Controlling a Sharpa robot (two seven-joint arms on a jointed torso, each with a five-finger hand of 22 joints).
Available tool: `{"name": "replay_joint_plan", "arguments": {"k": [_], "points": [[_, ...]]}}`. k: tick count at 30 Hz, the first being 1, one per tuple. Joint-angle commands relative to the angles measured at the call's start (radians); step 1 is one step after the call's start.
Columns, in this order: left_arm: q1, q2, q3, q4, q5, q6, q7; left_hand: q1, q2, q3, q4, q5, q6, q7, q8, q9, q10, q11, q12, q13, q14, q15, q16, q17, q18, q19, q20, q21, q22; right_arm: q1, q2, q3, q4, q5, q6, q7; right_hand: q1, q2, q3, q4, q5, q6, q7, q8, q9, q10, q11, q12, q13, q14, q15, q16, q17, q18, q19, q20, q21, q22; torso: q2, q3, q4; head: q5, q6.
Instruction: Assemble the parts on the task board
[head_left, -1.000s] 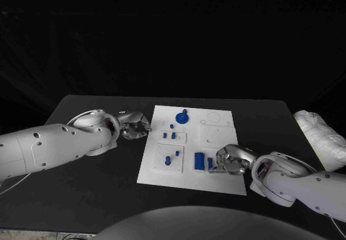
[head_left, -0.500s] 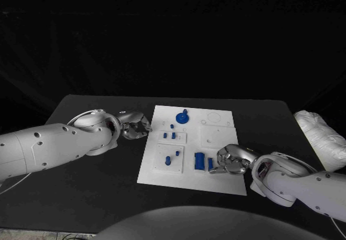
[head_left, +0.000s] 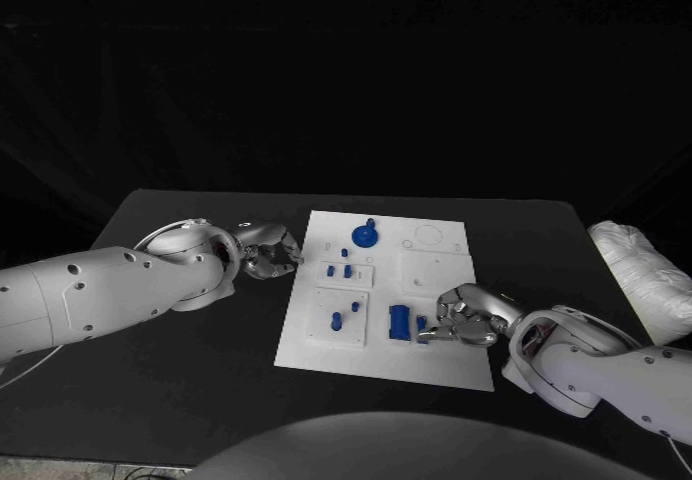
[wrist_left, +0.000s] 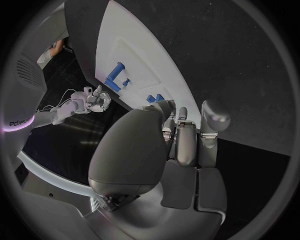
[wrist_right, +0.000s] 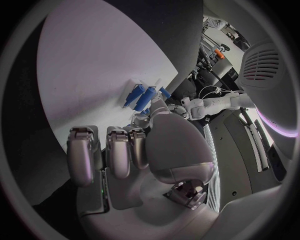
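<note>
From the head view, the white task board (head_left: 378, 300) lies mid-worktop (head_left: 188, 350); the left robot hand (head_left: 268, 250) sits partly open and empty beside its left edge. In the right wrist view, the right robot hand (wrist_right: 134, 150) seems to be touching a small blue part (wrist_right: 139, 98) on the board.

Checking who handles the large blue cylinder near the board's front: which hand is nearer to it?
The right hand is nearer, just beside the large blue cylinder over the task board. The left hand sits off the board's far left edge, well away.
</note>
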Motion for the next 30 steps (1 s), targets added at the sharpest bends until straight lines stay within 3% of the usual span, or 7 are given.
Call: {"name": "replay_joint_plan", "arguments": {"k": [1,5,9,13,19,23,30], "points": [[0.0,0.001,0.001,0.003,0.008,0.004,0.005,-0.003,0.003,0.007,-0.001,0.006,0.003,0.003,0.003,0.001,0.006,-0.001,0.002,-0.001,-0.007,0.001,-0.005,-0.003,0.007,-0.008,0.001,-0.009,0.119,-0.001,-0.007,0.0,0.004,0.037,-0.026,0.034,0.008,0.027,0.004,0.009,-0.001,-0.012,0.0,-0.009,0.08,0.106,-0.008,0.004,0.263,0.102,-0.006,0.003,0.263,-0.006,0.075,-0.009,0.003,0.242,-0.001,-0.0001,0.0017,0.001,0.0],[0.0,0.0,0.001,0.004,0.008,0.001,0.006,-0.003,0.003,0.007,-0.001,0.006,0.003,0.003,0.003,0.001,0.006,-0.001,0.002,-0.001,-0.007,0.001,-0.005,-0.003,0.007,-0.008,0.001,-0.009,0.119,-0.001,-0.015,0.0,0.004,0.083,-0.018,0.036,0.057,0.095,0.035,-0.004,0.085,-0.036,-0.001,-0.035,0.065,0.106,-0.008,0.004,0.263,0.102,-0.007,0.003,0.263,-0.005,0.073,-0.01,-0.001,0.241,0.0,0.0,0.0012,0.003,0.0],[0.0,0.0,0.001,0.004,0.008,0.001,0.007,-0.003,0.003,0.008,-0.002,0.006,0.004,0.003,0.004,0.001,0.006,-0.001,0.002,-0.001,-0.008,0.001,-0.006,-0.004,0.007,-0.009,0.001,-0.011,0.118,-0.001,-0.014,0.0,-0.001,0.096,0.016,0.028,0.161,0.115,0.076,-0.071,0.161,-0.05,-0.001,-0.057,0.051,0.106,-0.009,0.004,0.263,0.102,-0.008,0.003,0.263,-0.003,0.07,-0.01,-0.007,0.239,0.0,-0.0009,0.0,0.005,0.0],[0.0,0.0,0.001,0.004,0.009,0.001,0.006,-0.003,0.003,0.008,-0.002,0.006,0.004,0.003,0.004,0.001,0.006,-0.001,0.002,-0.001,-0.008,0.001,-0.006,-0.004,0.007,-0.009,0.001,-0.011,0.118,-0.001,-0.012,0.0,-0.005,0.088,0.044,0.02,0.18,0.108,0.082,-0.09,0.144,-0.064,0.003,-0.072,0.043,0.106,-0.005,0.004,0.263,0.102,-0.005,0.003,0.263,-0.002,0.067,-0.009,-0.012,0.237,0.0,-0.0001,0.0014,0.004,0.0],[0.0,0.0,0.001,0.004,0.009,0.002,0.007,-0.003,0.003,0.008,-0.002,0.006,0.004,0.003,0.004,0.001,0.006,-0.001,0.002,-0.001,-0.008,0.001,-0.006,-0.004,0.007,-0.009,0.001,-0.011,0.118,-0.001,-0.011,0.0,-0.006,0.051,0.072,0.01,0.167,0.074,0.068,-0.095,0.177,-0.075,0.01,-0.085,0.035,0.106,0.001,0.004,0.263,0.102,0.001,0.003,0.263,-0.003,0.068,-0.004,-0.009,0.238,0.0,-0.001,-0.0014,0.006,0.0],[0.0,0.0,0.001,0.004,0.009,0.002,0.007,-0.003,0.003,0.008,-0.002,0.006,0.004,0.003,0.004,0.001,0.006,-0.001,0.002,-0.001,-0.008,0.001,-0.006,-0.004,0.007,-0.009,0.001,-0.011,0.118,-0.001,-0.009,0.0,-0.004,0.031,0.09,0.0,0.142,0.053,0.049,-0.086,0.128,-0.071,0.012,-0.08,0.038,0.106,0.003,0.004,0.263,0.102,0.003,0.003,0.263,-0.004,0.07,-0.001,-0.007,0.239,0.0,-0.0008,-0.0002,0.002,0.0],[0.0,0.0,0.001,0.004,0.009,0.0,0.008,-0.003,0.003,0.008,-0.002,0.006,0.004,0.003,0.004,0.001,0.006,-0.001,0.002,-0.001,-0.008,0.001,-0.006,-0.004,0.007,-0.009,0.001,-0.011,0.118,-0.001,-0.001,0.0,-0.007,0.023,0.086,-0.012,0.128,0.062,0.046,-0.075,0.125,-0.059,0.012,-0.069,0.043,0.106,0.003,0.004,0.263,0.102,0.004,0.003,0.263,-0.004,0.07,0.0,-0.006,0.239,-0.001,-0.0015,-0.0013,0.001,0.0]]}}
